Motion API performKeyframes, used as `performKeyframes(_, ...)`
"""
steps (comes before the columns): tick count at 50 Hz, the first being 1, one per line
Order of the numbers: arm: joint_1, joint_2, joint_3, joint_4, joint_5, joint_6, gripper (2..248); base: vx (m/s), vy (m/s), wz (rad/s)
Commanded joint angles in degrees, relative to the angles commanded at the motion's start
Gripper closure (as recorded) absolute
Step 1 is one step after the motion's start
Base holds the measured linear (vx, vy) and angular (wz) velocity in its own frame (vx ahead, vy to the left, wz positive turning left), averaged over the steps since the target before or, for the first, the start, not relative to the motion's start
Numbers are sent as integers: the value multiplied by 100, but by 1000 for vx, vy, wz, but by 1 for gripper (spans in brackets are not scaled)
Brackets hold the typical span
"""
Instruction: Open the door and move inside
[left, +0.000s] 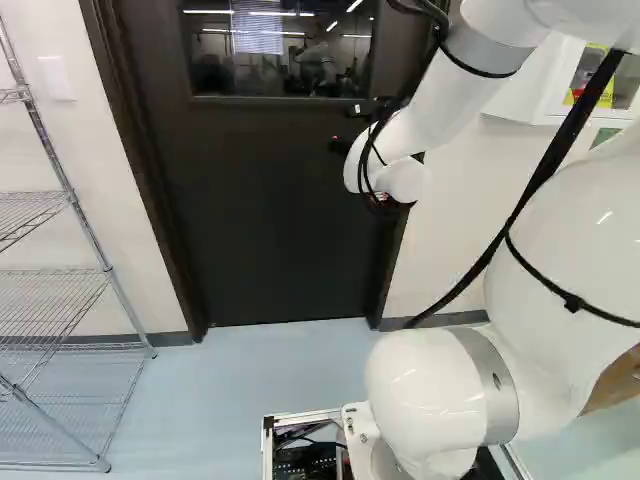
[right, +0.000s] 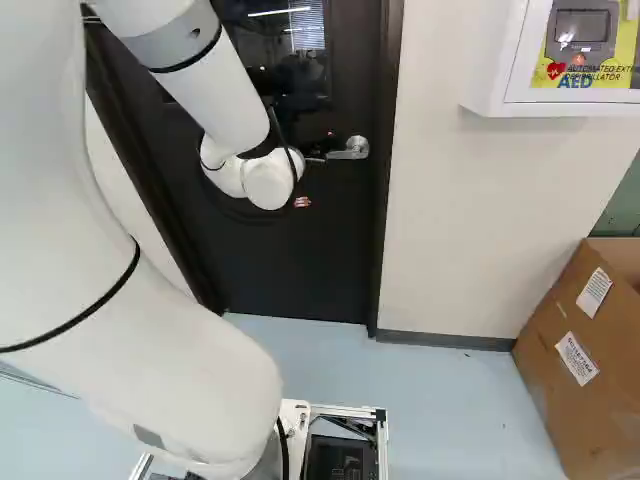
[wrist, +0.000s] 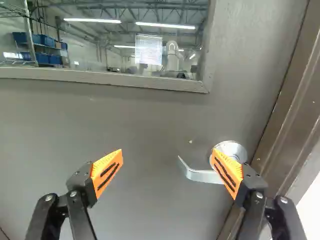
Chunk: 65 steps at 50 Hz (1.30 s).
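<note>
The gripper (left: 352, 126) has its two fingers spread wide, with nothing held between the orange pads (wrist: 107, 172). In the wrist view the door handle (wrist: 204, 175) lies ahead of the gripper: its lever reaches into the span between the fingers, its curved tip toward the middle of that span, while its round plate is partly covered by one finger. Whether that finger touches the handle I cannot tell. In the right base view the handle shows above and right of the middle, just beside the end of the arm (right: 195, 105).

Behind it the dark door (wrist: 150, 120) stands closed in its brown frame (wrist: 287, 105), filling the upper middle of the left base view. Its window (left: 280, 50) sits at the top of that view, with ceiling lights showing in the glass.

Farther out, a wire shelf (left: 65, 275) stands at the left edge of the left base view, beside the door. A white cabinet (right: 515, 105) hangs on the pale wall (right: 480, 220) at the upper right of the right base view, and a cardboard box (right: 565, 380) sits at the lower right, on the light blue floor (right: 450, 400).
</note>
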Motion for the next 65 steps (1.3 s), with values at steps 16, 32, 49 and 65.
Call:
performKeyframes(16, -19, -287, -278, -1, 0, 0, 3, 0, 0, 0)
performKeyframes(32, -3, -610, -599, -1, 0, 0, 3, 0, 0, 0)
performKeyframes(49, 10, -899, -807, -1, 0, 0, 3, 0, 0, 0)
performKeyframes(65, 18, -1182, -903, -1, 0, 0, 3, 0, 0, 0)
